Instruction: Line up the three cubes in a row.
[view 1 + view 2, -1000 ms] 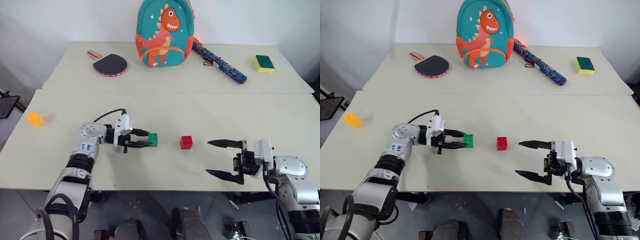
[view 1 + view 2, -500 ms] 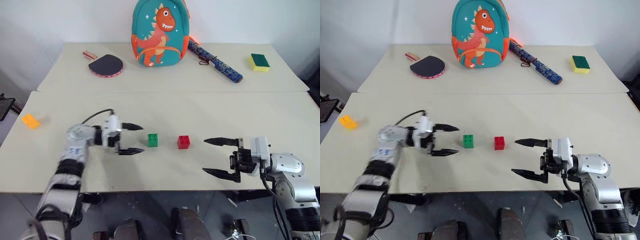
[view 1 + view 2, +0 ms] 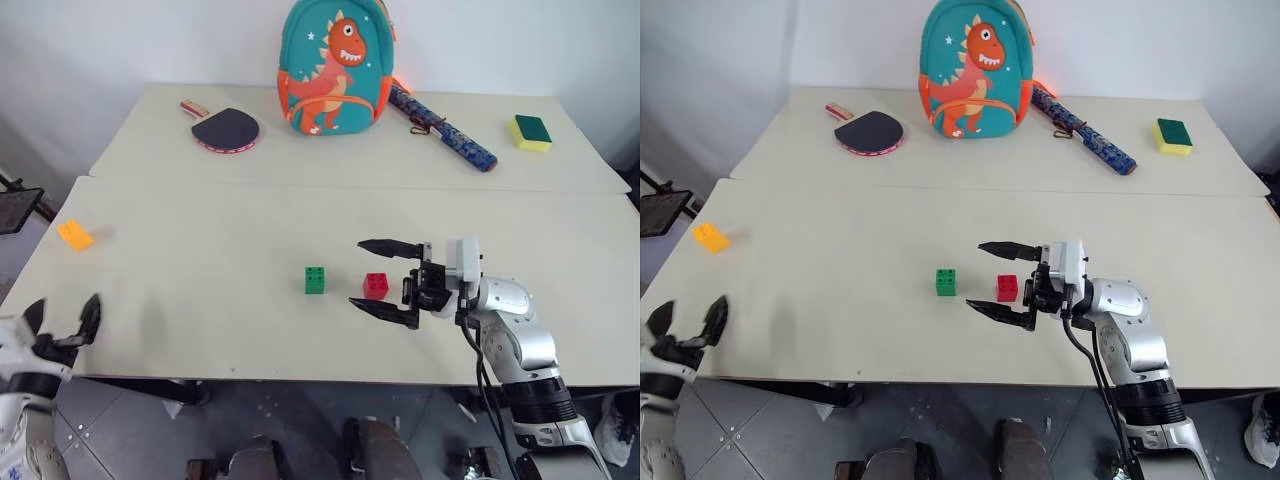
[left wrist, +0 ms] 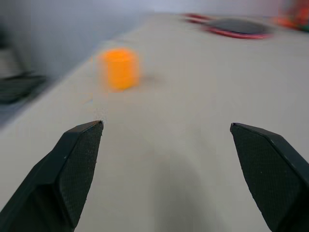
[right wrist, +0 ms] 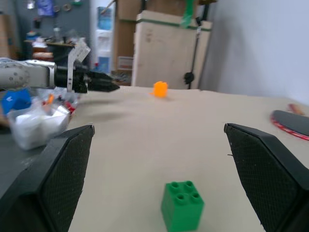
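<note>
The green cube (image 3: 315, 280) and the red cube (image 3: 376, 286) sit side by side near the middle of the near table (image 3: 200, 300). An orange cube (image 3: 74, 235) lies far to the left by the table's edge. My right gripper (image 3: 356, 272) is open and points left. The red cube shows between its two fingers, ungripped, and the green cube (image 5: 182, 205) lies just past its tips. My left gripper (image 3: 62, 315) is open at the table's front left corner with nothing in it. It faces the orange cube (image 4: 119, 68).
On the far table stand a dinosaur backpack (image 3: 335, 65), a table-tennis paddle (image 3: 225, 128), a blue patterned tube (image 3: 440, 128) and a yellow sponge with a green top (image 3: 528, 132). A seam (image 3: 350, 185) divides the two tables.
My left gripper opened, let go of the green cube and swung far left and back to the table's corner. My right gripper moved left until its fingers flank the red cube.
</note>
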Tool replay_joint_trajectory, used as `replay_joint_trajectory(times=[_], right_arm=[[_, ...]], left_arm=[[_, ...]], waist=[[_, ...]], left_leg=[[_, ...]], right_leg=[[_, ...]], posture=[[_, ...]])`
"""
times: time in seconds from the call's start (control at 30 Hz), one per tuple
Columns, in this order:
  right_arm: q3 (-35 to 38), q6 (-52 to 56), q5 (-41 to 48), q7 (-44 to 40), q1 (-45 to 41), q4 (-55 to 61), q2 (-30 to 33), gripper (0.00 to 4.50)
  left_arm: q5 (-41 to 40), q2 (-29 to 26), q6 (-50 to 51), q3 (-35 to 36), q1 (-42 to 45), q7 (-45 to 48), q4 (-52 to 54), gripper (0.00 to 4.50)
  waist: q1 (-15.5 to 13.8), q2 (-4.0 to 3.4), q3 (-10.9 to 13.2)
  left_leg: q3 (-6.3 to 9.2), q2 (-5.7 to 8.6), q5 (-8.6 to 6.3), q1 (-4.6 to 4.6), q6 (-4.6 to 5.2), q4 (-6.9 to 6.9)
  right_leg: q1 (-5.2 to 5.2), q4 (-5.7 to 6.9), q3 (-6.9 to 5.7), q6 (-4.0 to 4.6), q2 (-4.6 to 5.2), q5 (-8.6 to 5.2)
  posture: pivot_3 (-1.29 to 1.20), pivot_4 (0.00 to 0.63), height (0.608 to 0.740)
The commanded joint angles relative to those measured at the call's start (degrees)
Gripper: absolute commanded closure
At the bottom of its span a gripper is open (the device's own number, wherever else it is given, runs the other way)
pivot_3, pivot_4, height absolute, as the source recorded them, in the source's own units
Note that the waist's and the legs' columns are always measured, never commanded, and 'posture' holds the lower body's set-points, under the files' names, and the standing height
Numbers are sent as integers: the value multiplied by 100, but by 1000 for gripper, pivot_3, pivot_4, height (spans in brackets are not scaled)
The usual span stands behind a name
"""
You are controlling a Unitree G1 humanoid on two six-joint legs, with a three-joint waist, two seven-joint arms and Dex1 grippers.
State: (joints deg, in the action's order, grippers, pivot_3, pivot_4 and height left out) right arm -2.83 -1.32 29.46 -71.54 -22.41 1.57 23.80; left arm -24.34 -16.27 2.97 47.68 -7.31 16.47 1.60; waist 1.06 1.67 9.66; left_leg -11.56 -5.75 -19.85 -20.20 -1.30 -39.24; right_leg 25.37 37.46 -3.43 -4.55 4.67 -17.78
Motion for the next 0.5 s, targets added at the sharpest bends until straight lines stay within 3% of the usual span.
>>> replay_joint_trajectory(times=[0.03, 0.13, 0.23, 0.37, 0.5], right_arm=[[42, -115, 31, -126, -127, -62, 24, 0], [37, -115, 39, -235, -189, -179, 53, 0], [33, -74, 28, -293, -232, -280, 72, 0], [-7, -48, 8, -317, -239, -316, 70, 0], [-35, -20, -28, -256, -201, -259, 51, 0]], left_arm=[[-150, 288, 108, 70, -38, -790, 640, 9], [9, 466, 414, -270, 196, -1352, 866, 9], [299, 339, 835, -543, 998, -2244, 616, 9], [743, -135, 1109, -810, 2085, -2865, -335, 9], [942, -844, 971, -990, 3395, -2988, -2159, 9]], waist=[[-7, 18, -11], [-2, 25, -17], [-25, 27, -17], [-25, 33, -21], [40, 34, -22]], left_leg=[[0, 0, 0, 2, 1, 0], [-1, -1, 1, 3, 0, 0], [-1, -2, 3, 3, -4, 0], [-4, -3, 11, 2, -9, 1], [-26, -5, 12, -1, -13, 3]], right_leg=[[-3, -2, 1, 2, 0, 1], [-3, -2, 0, 6, -2, 3], [-3, 0, -2, 6, -6, 4], [-3, 2, -8, 13, -12, 8], [0, 4, -20, 13, -12, 8]], posture=[[0, 150, 740], [0, 150, 740], [0, 150, 740], [0, 150, 740], [0, 150, 740]])
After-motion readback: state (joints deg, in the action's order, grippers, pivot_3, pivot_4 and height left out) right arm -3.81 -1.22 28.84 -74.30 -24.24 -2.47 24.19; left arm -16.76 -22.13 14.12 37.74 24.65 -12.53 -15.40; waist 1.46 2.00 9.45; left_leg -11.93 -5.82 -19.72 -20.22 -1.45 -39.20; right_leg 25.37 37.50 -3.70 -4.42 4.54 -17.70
